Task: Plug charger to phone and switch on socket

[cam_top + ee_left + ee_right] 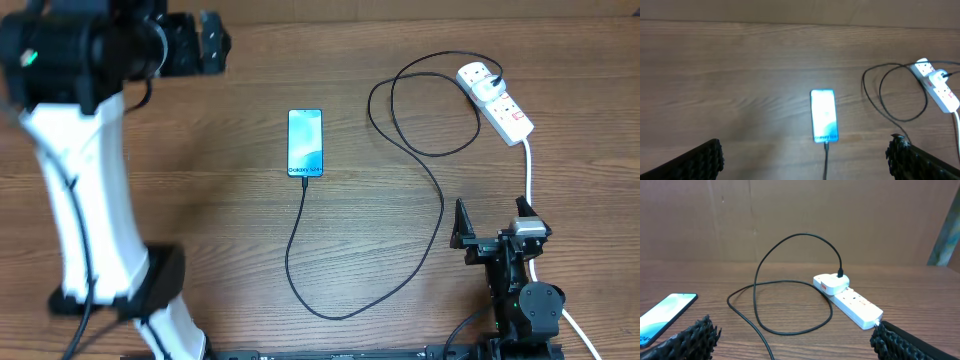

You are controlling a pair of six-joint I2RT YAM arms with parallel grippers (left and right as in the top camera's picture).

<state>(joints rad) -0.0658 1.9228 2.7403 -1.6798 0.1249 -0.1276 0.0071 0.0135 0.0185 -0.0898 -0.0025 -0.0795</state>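
The phone [305, 142] lies flat at mid-table with its turquoise screen lit; it also shows in the left wrist view [823, 115] and the right wrist view [662, 311]. The black charger cable [436, 205] runs from the phone's near end, loops across the table and reaches a white plug in the socket [497, 103], a white power strip with red switches [850, 299]. The connector tip [826, 144] sits at the phone's port. My left gripper [213, 45] is open, high at the far left. My right gripper [492, 230] is open and empty, near the front of the socket.
The thick white cord [528, 175] runs from the socket toward the right arm's base. The left arm's white body [85, 190] stands over the left side of the table. A brown wall [790, 215] stands behind the table.
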